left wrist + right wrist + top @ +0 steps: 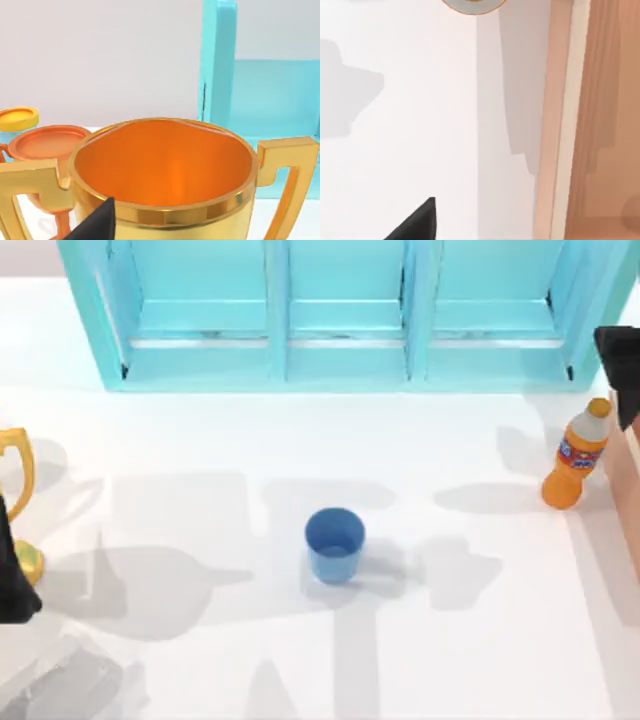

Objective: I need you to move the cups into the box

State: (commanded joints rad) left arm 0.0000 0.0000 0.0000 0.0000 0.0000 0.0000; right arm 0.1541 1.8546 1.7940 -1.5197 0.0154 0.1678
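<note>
A plain blue cup (335, 542) stands upright and alone near the middle of the table. The box (626, 475) is a tan wall at the table's right edge; its light-wood wall (561, 125) and inside floor run along the right wrist view. My left gripper (12, 580) is a dark shape at the table's left edge, far from the cup, hanging just over a gold trophy. My right gripper (622, 360) sits at the far right near the back, above the box. Neither gripper touches the cup.
A turquoise cabinet (340, 315) spans the back of the table. An orange bottle (578, 455) stands just left of the box. The gold handled trophy (18, 495) stands at the left edge, and its bowl (165, 170) looms close in the left wrist view, with a copper goblet (50, 142) behind it.
</note>
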